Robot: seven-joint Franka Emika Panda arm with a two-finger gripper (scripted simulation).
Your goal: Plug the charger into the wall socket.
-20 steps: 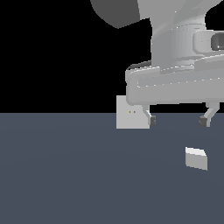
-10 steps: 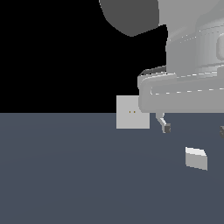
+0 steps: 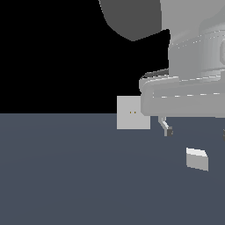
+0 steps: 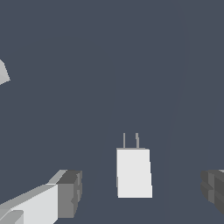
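The charger (image 3: 197, 158) is a small white-grey block lying on the dark floor toward the exterior view's right. In the wrist view the charger (image 4: 134, 173) shows two thin prongs on one end. The wall socket (image 3: 133, 113) is an upright light-grey square plate with two yellowish dots, farther back; only its corner (image 4: 2, 72) shows in the wrist view. My gripper (image 3: 195, 130) hovers above the charger, open and empty. In the wrist view my gripper (image 4: 142, 192) has its fingers (image 4: 70, 192) spread wide on either side of the charger, apart from it.
The dark grey floor (image 3: 66, 176) spreads across the scene, with a black background behind it. The arm's large grey body (image 3: 193, 66) fills the upper part of the exterior view's right.
The arm has moved toward the exterior view's right and looms larger; its fingers have shifted from near the socket to over the charger. Charger and socket have not moved.
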